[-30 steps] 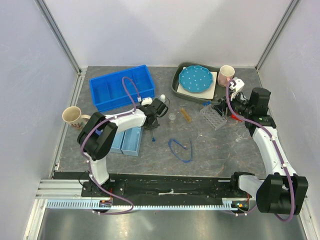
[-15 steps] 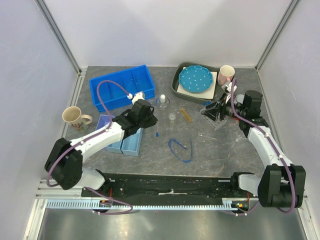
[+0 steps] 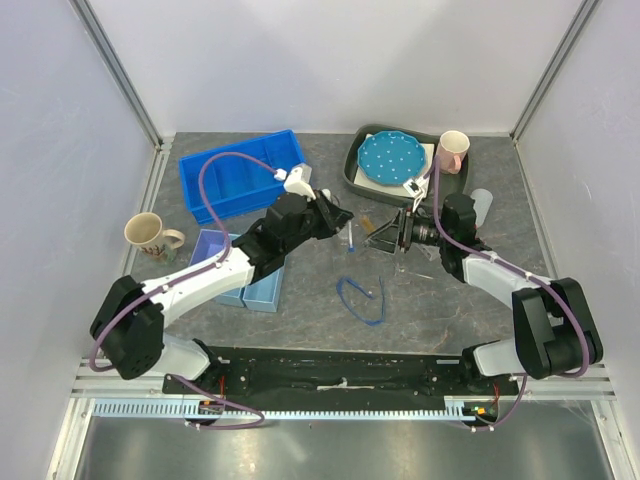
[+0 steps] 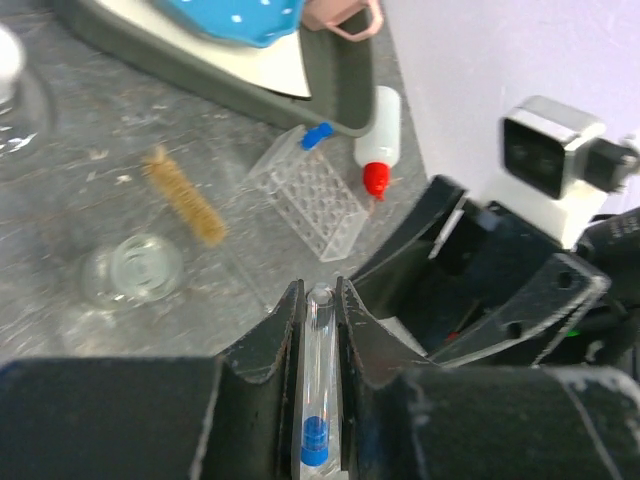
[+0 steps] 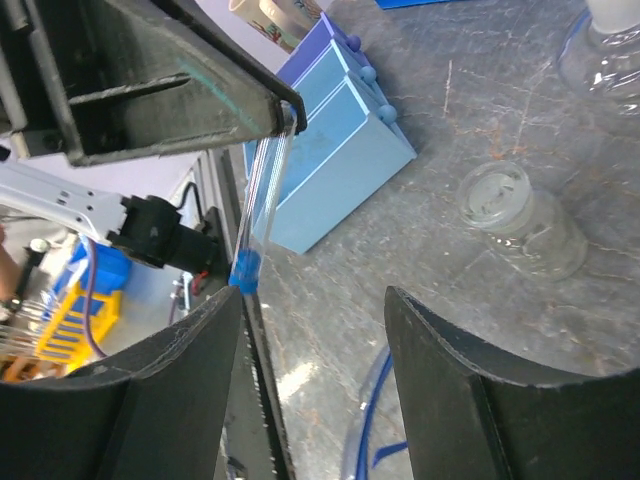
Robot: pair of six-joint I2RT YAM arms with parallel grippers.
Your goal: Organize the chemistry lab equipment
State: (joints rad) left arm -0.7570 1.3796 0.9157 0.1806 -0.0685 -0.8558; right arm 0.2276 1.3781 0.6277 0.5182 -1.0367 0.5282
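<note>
My left gripper (image 3: pixel 340 220) (image 4: pixel 320 292) is shut on a clear blue-capped tube (image 4: pixel 318 400) and holds it above the table's middle; the tube also shows in the top view (image 3: pixel 352 240) and the right wrist view (image 5: pixel 262 195). My right gripper (image 3: pixel 385 238) (image 5: pixel 313 330) is open and empty, facing the left gripper from close by. The clear tube rack (image 4: pixel 310 195) lies tipped on the table with one blue-capped tube in it. The red-capped squeeze bottle (image 4: pixel 380 135) lies beside it. An amber stick (image 4: pixel 185 195), a small beaker (image 4: pixel 133 272) and the blue cord loop (image 3: pixel 362 298) lie nearby.
A grey tray (image 3: pixel 355 175) with the polka-dot plate (image 3: pixel 392 158) and a pink mug (image 3: pixel 453 150) stand at the back. A blue bin (image 3: pixel 240 175), light blue boxes (image 3: pixel 255 285) and a beige mug (image 3: pixel 145 235) are at the left. A flask (image 5: pixel 610 45) stands beyond the beaker.
My left gripper has swung right to the table's middle with the tube. My right gripper has moved left, away from the rack's place, to face it.
</note>
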